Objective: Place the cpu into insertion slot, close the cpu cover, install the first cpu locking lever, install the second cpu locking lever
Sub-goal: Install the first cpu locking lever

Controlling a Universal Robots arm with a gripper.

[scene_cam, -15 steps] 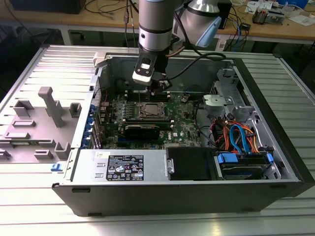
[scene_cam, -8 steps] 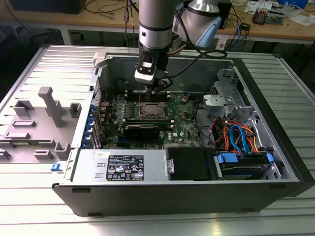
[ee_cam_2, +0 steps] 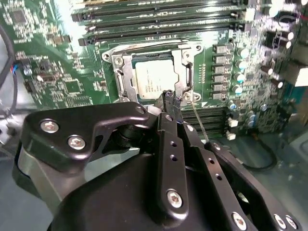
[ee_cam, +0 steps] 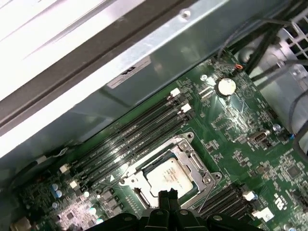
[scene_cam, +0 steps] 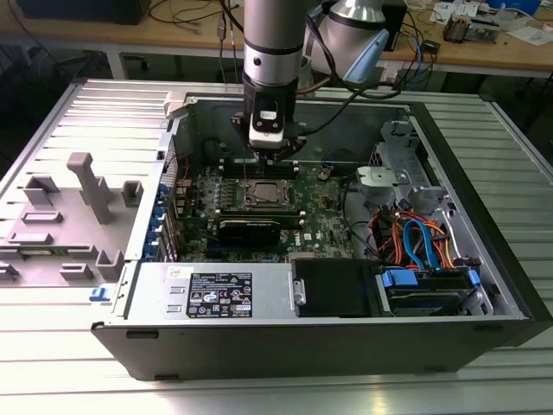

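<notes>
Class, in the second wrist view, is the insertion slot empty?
No, the silver-topped cpu lies flat inside the metal-rimmed insertion slot.

Your arm (scene_cam: 273, 43) is a brushed silver cylinder with a dark band at its lower end. Beside it you see a rounded joint (scene_cam: 361, 47) with a pale blue-grey cap, and black cables (scene_cam: 318, 60) loop around the two. Under the cylinder is a wrist block (scene_cam: 266, 123), white on its face and black around it. In the second wrist view your end effector (ee_cam_2: 169, 96) is matt black, built of broad angular link plates (ee_cam_2: 96, 130) with shiny silver screws (ee_cam_2: 49, 126). A narrow finger bar (ee_cam_2: 168, 175) has small round holes.
</notes>
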